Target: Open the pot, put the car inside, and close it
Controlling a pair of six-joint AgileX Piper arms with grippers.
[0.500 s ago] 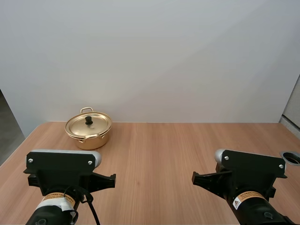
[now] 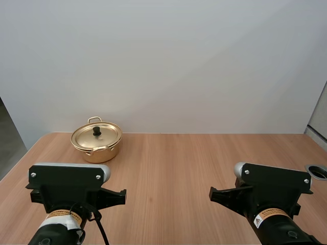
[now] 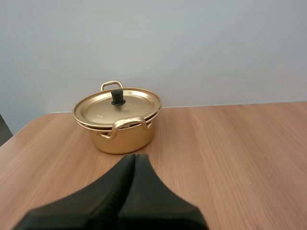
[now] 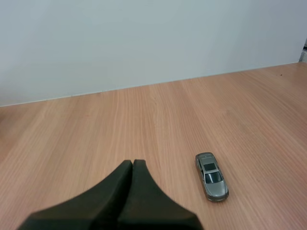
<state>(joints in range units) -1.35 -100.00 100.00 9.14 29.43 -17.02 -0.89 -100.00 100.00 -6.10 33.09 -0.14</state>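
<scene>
Nothing has moved — lid still on the pot, car untouched.

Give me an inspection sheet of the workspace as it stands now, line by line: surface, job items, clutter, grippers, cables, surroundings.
surface: wooden table, with a round opening at its right edge.
pot: gold pot upright near the table's far left corner, lid on, black knob on top.
car: small grey car on its wheels on the table, just ahead of the right gripper, apart from it.
clutter: nothing seen.
left gripper: shut on nothing, pointed at the pot, short of it.
right gripper: shut on nothing.
cables: black cable hanging from the left arm's wrist.
surroundings: plain pale wall behind the table.
</scene>
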